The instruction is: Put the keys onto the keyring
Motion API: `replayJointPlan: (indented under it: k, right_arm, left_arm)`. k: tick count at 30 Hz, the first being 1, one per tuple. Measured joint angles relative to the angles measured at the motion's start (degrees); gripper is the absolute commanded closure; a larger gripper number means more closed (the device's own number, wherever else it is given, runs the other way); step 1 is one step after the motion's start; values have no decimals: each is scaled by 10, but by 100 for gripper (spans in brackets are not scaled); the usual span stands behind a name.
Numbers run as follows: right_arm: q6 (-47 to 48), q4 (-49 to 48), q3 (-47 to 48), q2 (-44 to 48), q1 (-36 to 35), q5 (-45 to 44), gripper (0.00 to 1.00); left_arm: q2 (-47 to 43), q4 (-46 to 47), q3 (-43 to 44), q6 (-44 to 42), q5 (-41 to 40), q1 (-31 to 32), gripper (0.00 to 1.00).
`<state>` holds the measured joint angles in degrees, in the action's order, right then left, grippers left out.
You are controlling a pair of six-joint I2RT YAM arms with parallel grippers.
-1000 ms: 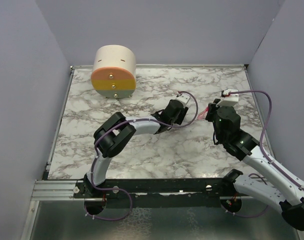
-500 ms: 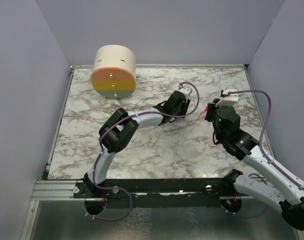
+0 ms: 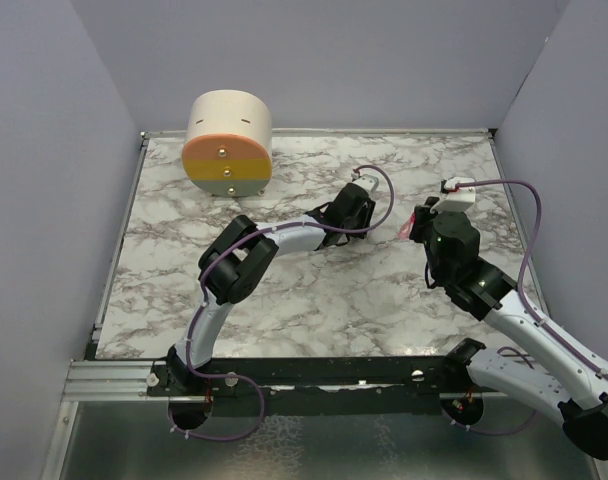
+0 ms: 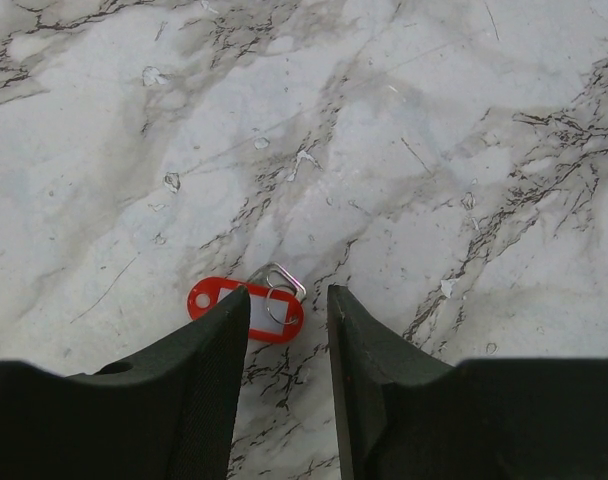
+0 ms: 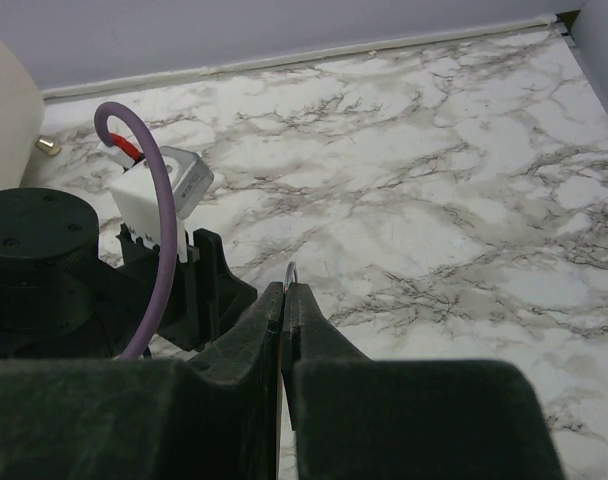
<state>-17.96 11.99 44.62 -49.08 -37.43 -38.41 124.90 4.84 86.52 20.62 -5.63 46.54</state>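
The keys are a small red tag with a white insert, a little wire ring and a silver clasp, lying flat on the marble in the left wrist view. My left gripper hovers over them, open; its left finger covers the tag's near edge and the tag's right end and the clasp show between the jaws. In the top view the left gripper's body hides the tag. My right gripper is shut on the keyring. The thin metal loop pokes out above the fingertips, and the pink strip shows beside the right gripper.
A cream cylinder box with an orange and yellow face and brass knobs stands at the back left. Lavender walls close in the marble table on three sides. The left arm's purple cable loops close to the right gripper.
My left arm has reached farther toward the back right and its jaws have narrowed. The right arm holds still with the keyring.
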Motion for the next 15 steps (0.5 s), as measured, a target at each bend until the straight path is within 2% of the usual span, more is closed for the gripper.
replayJointPlan:
  k: [15]
  right_arm:
    - [2,0,0,0,0,0,99]
  left_arm:
    - [16,2,0,19,19,-12,63]
